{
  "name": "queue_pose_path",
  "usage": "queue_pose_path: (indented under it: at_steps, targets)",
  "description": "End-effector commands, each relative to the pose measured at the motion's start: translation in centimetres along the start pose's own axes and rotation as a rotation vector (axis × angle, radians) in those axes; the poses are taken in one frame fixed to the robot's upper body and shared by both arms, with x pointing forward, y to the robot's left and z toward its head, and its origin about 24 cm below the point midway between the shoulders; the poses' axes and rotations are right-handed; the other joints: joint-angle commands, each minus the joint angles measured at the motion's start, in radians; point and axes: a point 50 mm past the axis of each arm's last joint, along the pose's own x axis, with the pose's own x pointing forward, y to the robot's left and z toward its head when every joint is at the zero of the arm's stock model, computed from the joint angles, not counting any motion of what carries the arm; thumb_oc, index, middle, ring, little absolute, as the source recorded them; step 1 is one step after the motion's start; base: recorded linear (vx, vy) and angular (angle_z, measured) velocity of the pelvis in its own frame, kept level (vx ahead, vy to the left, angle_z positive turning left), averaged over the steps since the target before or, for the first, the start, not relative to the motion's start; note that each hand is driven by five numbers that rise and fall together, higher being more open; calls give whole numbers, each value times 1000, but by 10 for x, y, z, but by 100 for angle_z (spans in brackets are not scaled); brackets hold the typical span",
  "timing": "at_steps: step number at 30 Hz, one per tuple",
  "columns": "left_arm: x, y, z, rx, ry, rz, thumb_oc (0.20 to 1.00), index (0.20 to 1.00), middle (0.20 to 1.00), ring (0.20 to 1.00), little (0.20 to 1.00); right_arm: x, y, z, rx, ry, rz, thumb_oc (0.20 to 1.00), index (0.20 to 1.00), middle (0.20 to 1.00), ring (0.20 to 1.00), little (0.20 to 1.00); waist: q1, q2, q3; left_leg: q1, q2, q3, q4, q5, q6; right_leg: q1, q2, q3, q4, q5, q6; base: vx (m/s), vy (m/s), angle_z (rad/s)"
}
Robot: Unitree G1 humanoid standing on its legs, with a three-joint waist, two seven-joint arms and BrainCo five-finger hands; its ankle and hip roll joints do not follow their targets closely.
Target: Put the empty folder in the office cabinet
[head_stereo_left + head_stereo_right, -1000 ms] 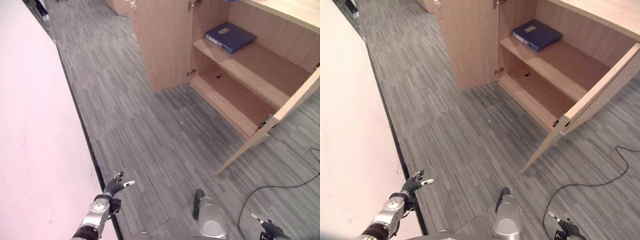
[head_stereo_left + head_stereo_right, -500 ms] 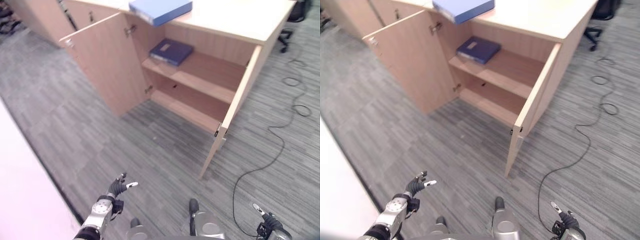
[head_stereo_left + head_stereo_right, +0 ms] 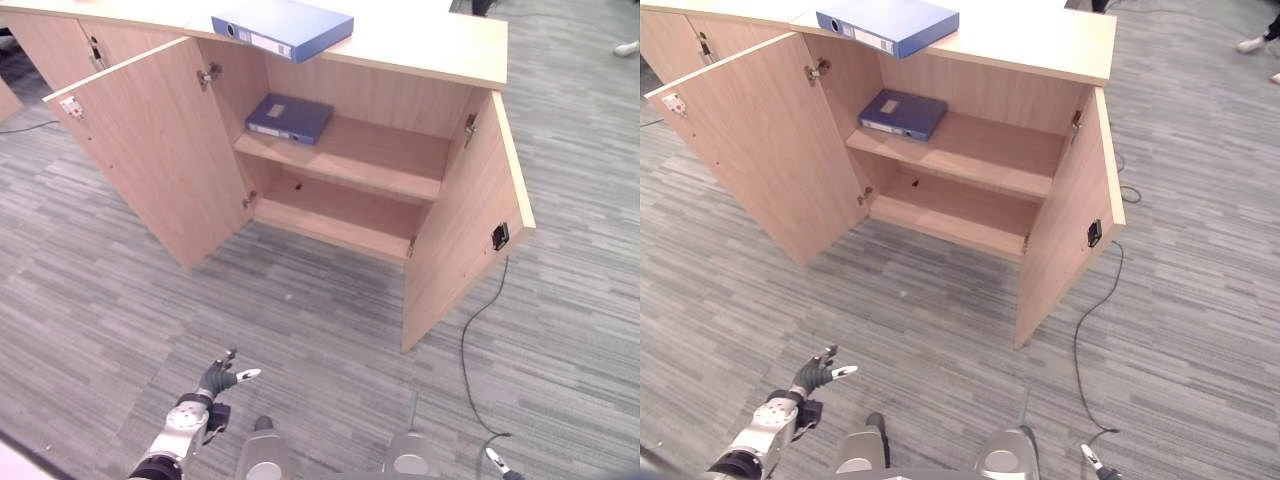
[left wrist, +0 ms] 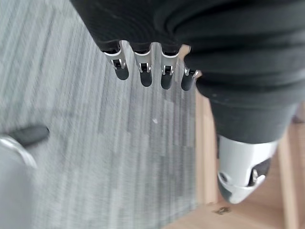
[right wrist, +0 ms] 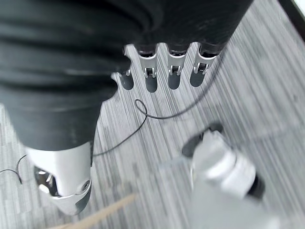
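A light wooden office cabinet (image 3: pixel 420 45) stands ahead with both doors swung wide. A blue folder (image 3: pixel 282 25) lies on its top at the left. A darker blue folder (image 3: pixel 289 117) lies flat on the upper shelf, also at the left. My left hand (image 3: pixel 215 380) hangs low over the grey carpet, far in front of the cabinet, open and holding nothing; its straight fingers (image 4: pixel 145 71) show in the left wrist view. My right hand (image 3: pixel 497 461) shows a fingertip at the lower right edge. In its wrist view the fingers (image 5: pixel 174 71) are straight, with nothing between them.
The left door (image 3: pixel 150 160) and right door (image 3: pixel 455 230) jut out toward me, leaving a carpeted gap between them. A lower shelf (image 3: pixel 340 215) sits under the upper one. A person's shoe (image 3: pixel 628 47) shows at the far right.
The camera has swung round, so the cabinet now shows from the front with its top in sight. Both hands stay low and open.
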Motion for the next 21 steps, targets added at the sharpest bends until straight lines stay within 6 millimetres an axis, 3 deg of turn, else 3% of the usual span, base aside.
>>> queue_pose_path:
  at_steps: [1,2,3,6,8,10,11,12,15,18,19,21]
  targets:
    - [-6,0,16,-41,-109,-11,1000,1000,1000,1000,1000,2,1,32,-97,-104,24,1000,1000,1000,1000,1000,6,68,-4,167,95,68,-333,122,-6,28,-143,-256,170,-6,153,19,435,-57]
    - [-6,0,16,-41,-109,-11,1000,1000,1000,1000,1000,2,1,32,-97,-104,24,1000,1000,1000,1000,1000,5,68,-5,165,94,68,-335,126,-5,27,-142,-256,166,-2,153,68,775,-83]
    - [-7,-3,11,-39,-91,-21,1000,1000,1000,1000,1000,2,3,30,-91,-101,40,1000,1000,1000,1000,1000,0,72,9,200,40,94,-358,119,31,4,-28,-263,196,-54,149,47,512,-74]
    - [-6,-8,7,-37,-74,-31,1000,1000,1000,1000,1000,2,4,25,-90,-87,46,1000,1000,1000,1000,1000,-14,87,42,242,-21,121,-382,109,60,-61,109,-317,189,-89,136,51,419,-48]
    - [-5,-12,8,-42,-68,-38,1000,1000,1000,1000,1000,2,2,23,-93,-79,42,1000,1000,1000,1000,1000,-19,86,53,277,-53,138,-398,90,67,-87,121,-389,138,-100,108,97,183,-17]
    - [-2,-19,10,-30,-70,-64,1000,1000,1000,1000,1000,2,-2,19,-80,-63,28,1000,1000,1000,1000,1000,-29,82,52,304,-75,155,-403,67,66,-79,96,-473,58,-96,80,159,66,-35]
    - [-2,-23,10,-23,-70,-81,1000,1000,1000,1000,1000,1,-5,15,-75,-46,21,1000,1000,1000,1000,1000,-35,86,48,323,-78,149,-403,41,63,-68,86,-476,42,-110,88,102,34,-19]
    - [-2,-26,9,-18,-71,-97,1000,1000,1000,1000,1000,1,-8,14,-79,-42,17,1000,1000,1000,1000,1000,-43,85,52,315,-85,159,-389,45,68,-57,77,-492,21,-89,72,103,22,-4]
    - [-4,-35,7,-31,-71,-128,1000,1000,1000,1000,1000,0,-18,17,-101,-39,-8,1000,1000,1000,1000,1000,-59,94,42,294,-94,170,-325,18,53,1,88,-456,-72,-97,62,56,17,1]
    - [-6,-37,6,-47,-69,-139,1000,1000,1000,1000,1000,0,-27,20,-129,-40,-25,1000,1000,1000,1000,1000,-62,93,42,229,-39,208,-95,5,2,67,100,-446,-124,-130,25,43,-24,0]
    - [-6,-37,6,-47,-69,-138,1000,1000,1000,1000,1000,0,-27,20,-129,-40,-25,1000,1000,1000,1000,1000,-62,94,42,227,-36,208,-89,2,1,67,102,-446,-125,-130,24,50,-20,-9]
    - [-6,-37,3,-62,-65,-120,1000,1000,1000,1000,1000,1,-26,28,-157,-55,-25,1000,1000,1000,1000,1000,-40,97,52,173,-38,152,26,70,-28,92,130,-407,-150,-151,-2,32,14,-31]
